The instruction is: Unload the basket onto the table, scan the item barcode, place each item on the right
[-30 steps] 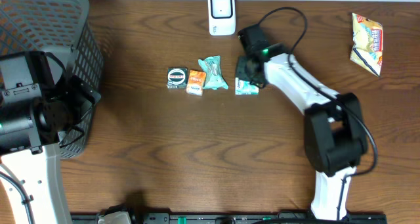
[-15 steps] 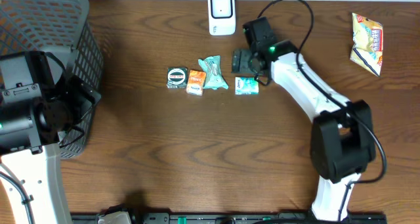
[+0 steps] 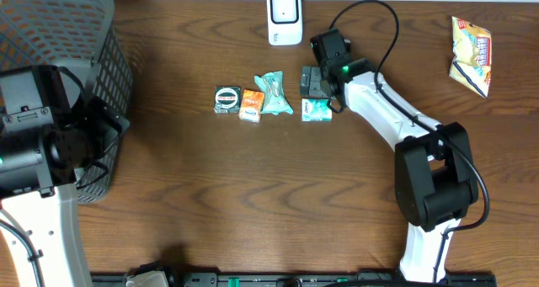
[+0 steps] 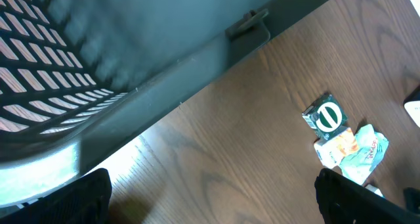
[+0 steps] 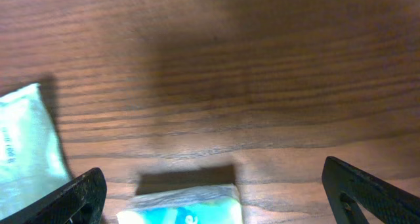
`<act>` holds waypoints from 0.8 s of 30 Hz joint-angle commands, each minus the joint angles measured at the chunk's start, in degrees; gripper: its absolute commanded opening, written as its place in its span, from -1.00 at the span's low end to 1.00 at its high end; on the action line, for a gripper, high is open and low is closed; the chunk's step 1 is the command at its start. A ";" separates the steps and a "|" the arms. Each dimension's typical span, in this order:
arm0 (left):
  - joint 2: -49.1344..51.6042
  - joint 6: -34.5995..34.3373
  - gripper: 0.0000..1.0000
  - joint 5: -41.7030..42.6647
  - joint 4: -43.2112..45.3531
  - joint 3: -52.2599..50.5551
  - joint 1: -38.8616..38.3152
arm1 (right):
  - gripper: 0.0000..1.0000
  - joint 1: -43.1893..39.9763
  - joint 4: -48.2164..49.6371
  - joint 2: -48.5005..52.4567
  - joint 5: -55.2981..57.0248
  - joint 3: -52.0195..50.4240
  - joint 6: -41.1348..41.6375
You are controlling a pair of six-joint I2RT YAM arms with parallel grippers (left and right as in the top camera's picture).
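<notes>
A small teal-and-white box (image 3: 316, 110) lies flat on the wooden table, last in a row with a square green-and-white item (image 3: 227, 99), an orange packet (image 3: 251, 107) and a teal packet (image 3: 274, 93). The white scanner (image 3: 285, 18) stands at the far edge. My right gripper (image 3: 313, 82) hovers open just behind the box, nothing between its fingers. In the right wrist view the box (image 5: 185, 206) sits low between the open gripper (image 5: 213, 184), with a pale packet (image 5: 26, 145) at the left. My left gripper (image 4: 210, 198) is open by the basket.
A dark mesh basket (image 3: 50, 60) fills the left side, and its rim (image 4: 131, 99) crosses the left wrist view. A yellow snack bag (image 3: 472, 55) lies at the far right. The right arm's cable loops above the table near the scanner.
My right gripper has opened, let go of the teal-and-white box and drawn back a little toward the scanner. The box stays on the table. The left arm has not moved.
</notes>
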 commanded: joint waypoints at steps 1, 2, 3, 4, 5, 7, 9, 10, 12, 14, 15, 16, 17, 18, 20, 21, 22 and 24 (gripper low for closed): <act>-0.26 -0.24 0.95 -0.35 -0.17 0.61 0.35 | 0.75 -0.66 1.86 -0.33 1.40 -2.34 -0.76; -0.26 -0.24 0.95 -0.35 -0.17 0.61 0.35 | 0.57 -0.74 2.47 -0.33 1.18 -2.82 -0.76; -0.26 -0.24 0.95 -0.35 -0.17 0.61 0.35 | 0.46 -0.74 3.04 -0.33 0.90 -3.30 -0.76; -0.26 -0.24 0.95 -0.35 -0.17 0.61 0.35 | 0.40 -0.74 3.72 -0.33 0.07 -3.72 -0.76; -0.26 -0.24 0.95 -0.35 -0.17 0.61 0.35 | 0.40 -0.74 4.28 -0.33 -0.61 -4.00 -0.79; -0.26 -0.24 0.95 -0.35 -0.17 0.61 0.35 | 0.31 -0.72 7.17 -0.33 -2.25 -5.53 -0.79; -0.26 -0.24 0.95 -0.35 -0.17 0.61 0.35 | 0.14 -0.74 8.11 -0.33 -2.21 -6.36 -0.79; -0.26 -0.24 0.96 -0.35 -0.17 0.61 0.35 | 0.08 -0.83 8.02 -0.33 -2.19 -6.47 -0.79; -0.26 -0.24 0.95 -0.35 -0.17 0.61 0.35 | -0.10 -0.85 7.72 -0.33 -2.32 -6.49 -0.76; -0.26 -0.24 0.95 -0.35 -0.17 0.61 0.35 | -0.48 -0.83 6.64 -0.33 -3.63 -6.49 -0.79; -0.26 -0.24 0.95 -0.35 -0.17 0.61 0.35 | -0.62 -0.85 6.25 -0.33 -3.93 -6.49 -0.79; -0.26 -0.24 0.95 -0.35 -0.17 0.61 0.35 | -0.73 -0.83 5.44 -0.35 -4.46 -6.49 -0.79; -0.26 -0.24 0.96 -0.35 -0.17 0.61 0.35 | -0.92 -0.85 4.39 -0.44 -4.81 -6.47 -0.81; -0.26 -0.24 0.95 -0.35 -0.17 0.61 0.35 | -0.97 -0.85 3.32 -0.50 -4.79 -6.47 -0.79; -0.26 -0.24 0.95 -0.35 -0.17 0.61 0.35 | -0.97 -0.98 0.22 -1.01 -4.87 -6.47 -0.79; -0.26 -0.24 0.95 -0.35 -0.17 0.61 0.35 | -0.97 -0.98 -2.49 -1.73 -5.86 -6.47 -0.81; -0.26 -0.24 0.95 -0.35 -0.17 0.61 0.35 | -0.97 -0.98 -3.74 -2.01 -6.32 -6.47 -0.81; -0.26 -0.24 0.95 -0.35 -0.17 0.61 0.35 | -0.98 -0.98 -7.82 -3.15 -8.02 -6.47 -1.03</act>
